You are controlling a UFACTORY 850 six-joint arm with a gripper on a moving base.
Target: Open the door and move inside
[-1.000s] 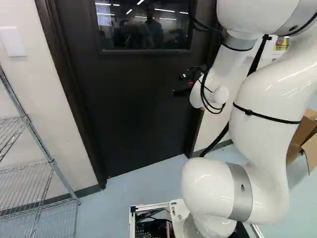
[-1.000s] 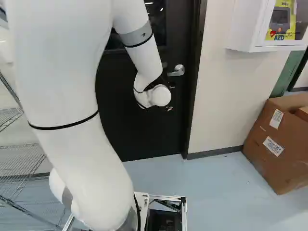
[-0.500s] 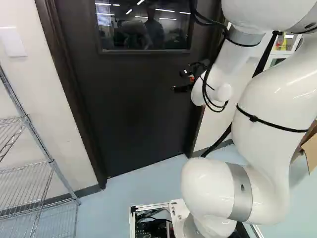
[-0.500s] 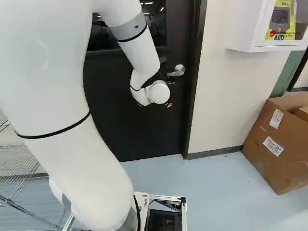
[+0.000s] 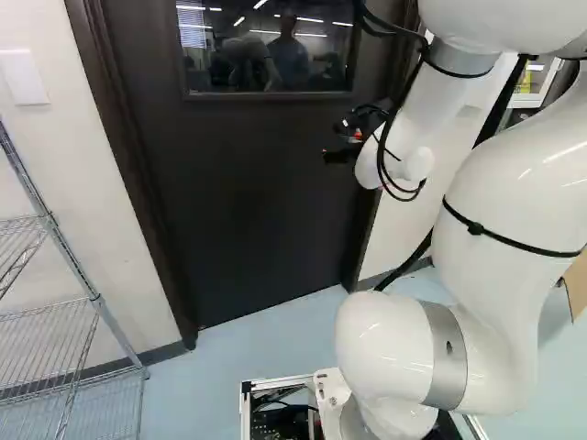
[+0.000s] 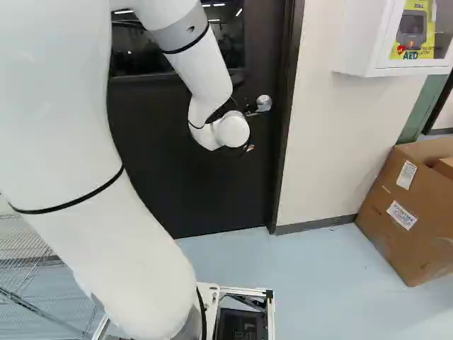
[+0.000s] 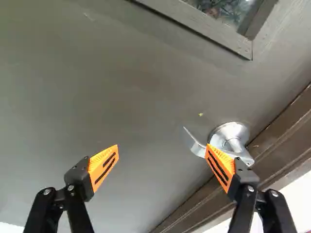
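At the left of the left base view stands a silver wire shelving rack [image 5: 69,312], with a flat white wall plate [image 5: 25,77] above it at the upper left, on the pale wall. Next comes the task's thing, a black door [image 5: 229,202] in a dark frame, closed, filling the middle of that view from the upper edge down to the pale blue floor [image 5: 229,367]. A dark rectangular window [image 5: 266,50] is set in it at the upper middle. Right of the middle, in the upper half, the black two-fingered gripper [image 5: 332,142] hangs before the door. The wrist view shows it open, its orange ribbed pads [image 7: 103,165] wide apart with nothing gripped. The silver metal lever handle [image 6: 263,103] is right of the middle in the upper half of the right base view, near the door's edge; in the wrist view it passes behind one fingertip, its free end showing on the inner side of that finger. Whether they touch cannot be told. The glossy white jointed arm [image 5: 495,220] fills the right of the left base view. In the right base view, a white wall cabinet [image 6: 357,42] hangs at the upper right, above a brown cardboard box [image 6: 403,241] on the floor.
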